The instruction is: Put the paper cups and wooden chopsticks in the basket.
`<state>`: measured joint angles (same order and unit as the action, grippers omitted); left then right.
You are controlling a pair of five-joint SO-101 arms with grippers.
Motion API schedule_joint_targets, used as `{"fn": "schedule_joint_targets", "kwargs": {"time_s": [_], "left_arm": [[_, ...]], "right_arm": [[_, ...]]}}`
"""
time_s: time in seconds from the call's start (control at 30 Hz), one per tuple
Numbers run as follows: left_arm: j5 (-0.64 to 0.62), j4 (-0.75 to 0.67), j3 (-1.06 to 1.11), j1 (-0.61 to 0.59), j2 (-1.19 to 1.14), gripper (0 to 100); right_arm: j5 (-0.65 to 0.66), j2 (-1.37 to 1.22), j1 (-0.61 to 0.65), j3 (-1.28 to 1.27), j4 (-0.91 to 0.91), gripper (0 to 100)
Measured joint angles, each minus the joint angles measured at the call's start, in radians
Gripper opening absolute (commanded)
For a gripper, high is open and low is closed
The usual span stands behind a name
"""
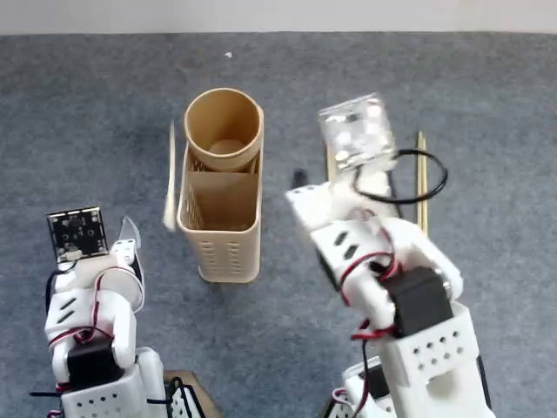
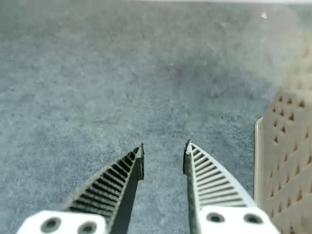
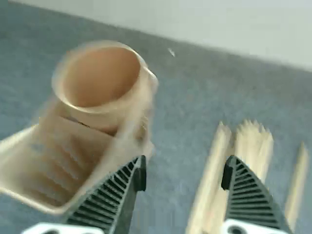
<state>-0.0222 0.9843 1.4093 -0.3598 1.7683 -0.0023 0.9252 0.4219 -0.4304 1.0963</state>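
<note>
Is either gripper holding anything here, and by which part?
Nothing is held. The left gripper and right gripper are both open and empty.

There was one basket (image 1: 218, 228). There was one paper cup (image 1: 224, 129). From above, three wooden chopsticks could be counted. One stick (image 1: 170, 187) lay on one side of the basket. A second stick (image 1: 330, 165) and a third stick (image 1: 422, 187) lay on the other side. The right wrist view showed many sticks lying close together, so the full number could not be told. There were two robot arms, a left arm (image 1: 91, 305) and a right arm (image 1: 392, 287).
</note>
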Motion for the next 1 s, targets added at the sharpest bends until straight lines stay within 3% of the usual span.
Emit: {"fn": "schedule_joint_targets", "kwargs": {"time_s": [0.13,0.27,0.5,0.67,1.0], "left_arm": [[0.021,0.031,-0.089,-0.008,-0.002,16],[0.048,0.089,-0.224,-0.069,-0.063,16],[0.110,0.236,-0.588,-0.117,-0.571,16],[0.107,0.262,-0.695,-0.110,-0.977,16],[0.114,0.239,-0.700,-0.087,-1.051,16]], "right_arm": [[0.017,0.000,-0.190,-0.057,0.092,25.5],[0.147,-0.002,-0.379,-0.121,0.101,25.5],[0.328,-0.046,-0.557,-0.298,0.009,25.5],[0.368,-0.310,-0.629,-0.322,-0.167,25.5],[0.371,-1.020,-0.687,0.141,-0.195,25.5]]}}
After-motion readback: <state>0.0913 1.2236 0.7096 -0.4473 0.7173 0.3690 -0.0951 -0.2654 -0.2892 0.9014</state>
